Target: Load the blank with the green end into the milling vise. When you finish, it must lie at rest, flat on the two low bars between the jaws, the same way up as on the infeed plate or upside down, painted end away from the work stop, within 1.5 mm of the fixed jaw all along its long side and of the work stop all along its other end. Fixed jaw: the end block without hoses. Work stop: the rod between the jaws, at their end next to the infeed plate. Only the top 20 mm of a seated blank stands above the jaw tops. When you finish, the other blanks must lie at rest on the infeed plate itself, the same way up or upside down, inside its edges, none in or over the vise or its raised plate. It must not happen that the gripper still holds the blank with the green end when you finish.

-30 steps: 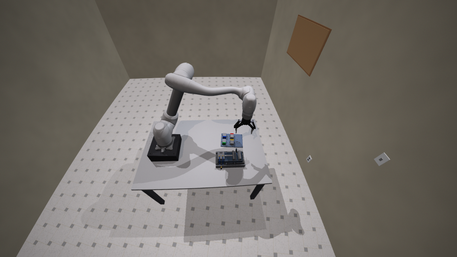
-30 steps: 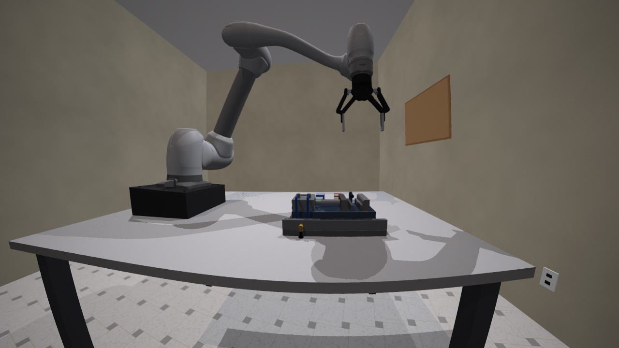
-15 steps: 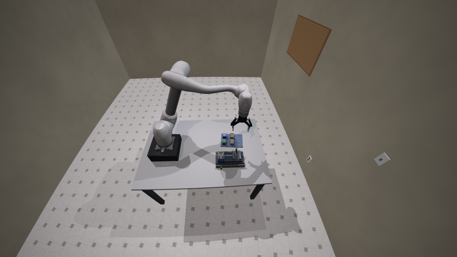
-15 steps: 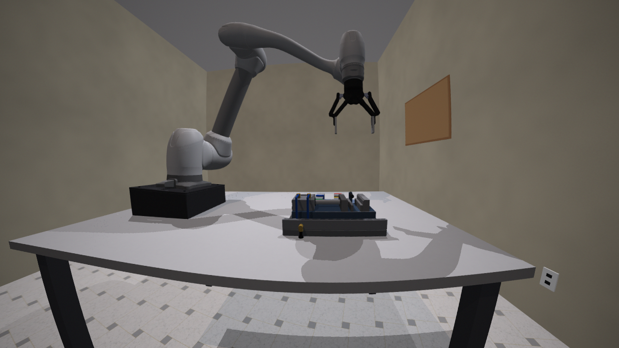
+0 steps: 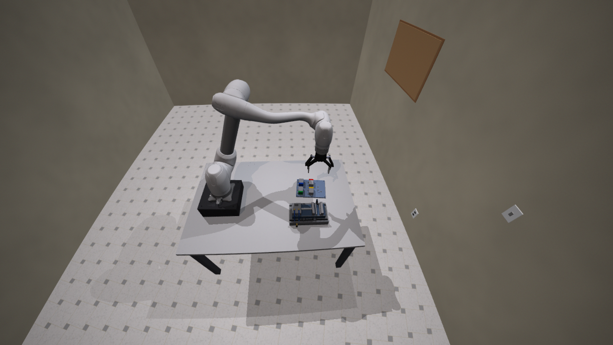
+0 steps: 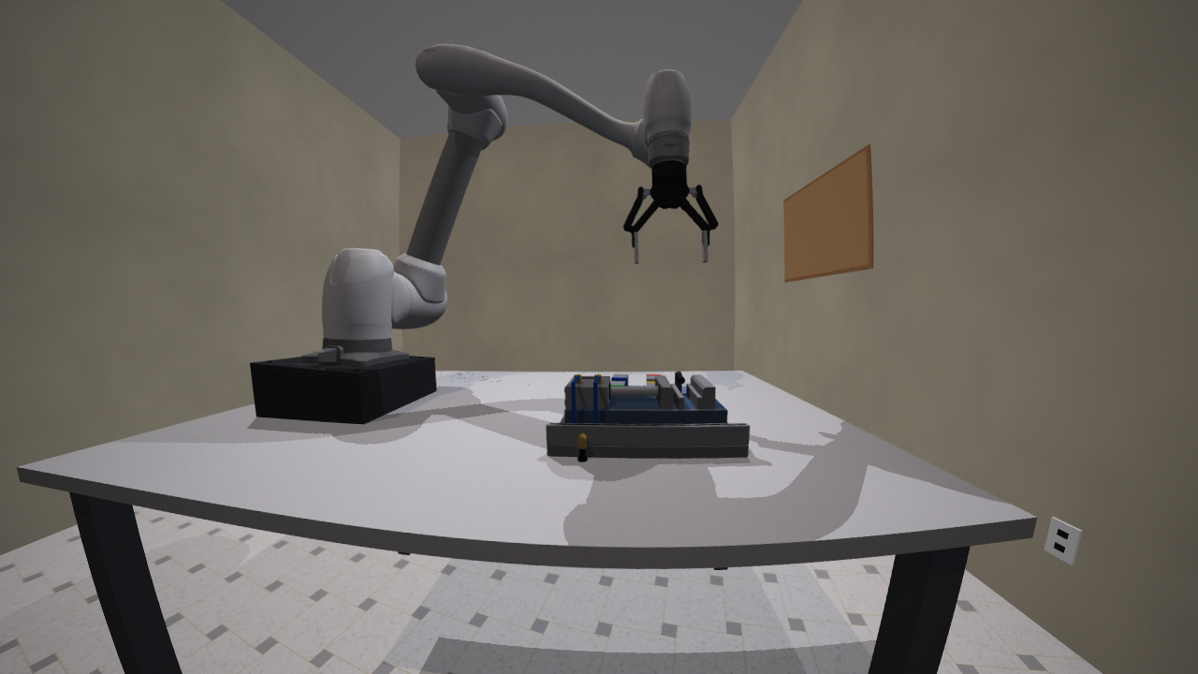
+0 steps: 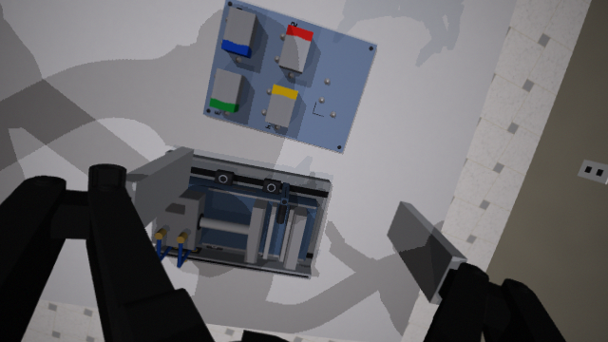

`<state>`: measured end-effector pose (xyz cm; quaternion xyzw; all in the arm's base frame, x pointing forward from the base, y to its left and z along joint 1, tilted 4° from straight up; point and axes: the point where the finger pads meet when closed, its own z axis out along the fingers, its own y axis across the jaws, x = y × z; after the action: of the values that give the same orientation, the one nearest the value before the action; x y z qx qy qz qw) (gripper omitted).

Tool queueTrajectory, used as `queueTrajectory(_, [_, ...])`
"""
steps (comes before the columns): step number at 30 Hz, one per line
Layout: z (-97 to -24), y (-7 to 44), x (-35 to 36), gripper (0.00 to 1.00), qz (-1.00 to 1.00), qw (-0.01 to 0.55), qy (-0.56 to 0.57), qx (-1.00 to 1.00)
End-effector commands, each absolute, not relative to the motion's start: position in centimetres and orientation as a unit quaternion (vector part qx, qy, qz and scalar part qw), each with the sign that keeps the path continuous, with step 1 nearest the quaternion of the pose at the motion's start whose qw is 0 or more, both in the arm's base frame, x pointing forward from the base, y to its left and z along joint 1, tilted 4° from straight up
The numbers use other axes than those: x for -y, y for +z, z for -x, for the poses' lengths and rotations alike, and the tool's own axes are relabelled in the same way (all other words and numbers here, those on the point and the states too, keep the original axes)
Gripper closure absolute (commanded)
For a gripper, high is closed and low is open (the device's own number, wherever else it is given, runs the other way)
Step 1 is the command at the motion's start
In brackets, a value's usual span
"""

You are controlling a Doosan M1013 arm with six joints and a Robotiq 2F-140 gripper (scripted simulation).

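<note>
High front view and low front view share arm and counter; wrist view looks down, closer.

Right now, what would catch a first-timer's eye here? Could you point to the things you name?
Probably the big white arm [image 5: 274,116] [image 6: 535,83] arching over the table, its open end effector [image 5: 318,170] [image 6: 670,257] [image 7: 295,195] hanging in the air. Below, four blocks with brightly coloured ends sit on a blue plate [image 5: 319,189] [image 7: 353,71], beside a metal vise [image 5: 314,209] [image 6: 649,410] [image 7: 297,237].
</note>
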<state>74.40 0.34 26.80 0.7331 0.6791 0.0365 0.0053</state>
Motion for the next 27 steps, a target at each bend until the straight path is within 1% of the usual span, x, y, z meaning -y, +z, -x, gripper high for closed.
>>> queueTrajectory(1, [-73.9, 26.7, -1.0, 0.00, -0.737, 0.008, 0.033, -0.675])
queueTrajectory(11, [-72.3, 26.5, -3.1, 0.00, -0.738, 0.009, 0.032, -0.674])
queueTrajectory(12, [-72.1, 26.4, -3.3, 0.00, -0.727, 0.000, 0.042, -0.686])
queueTrajectory(27, [-69.0, 25.9, -7.4, 0.00, -0.738, 0.009, 0.032, -0.674])
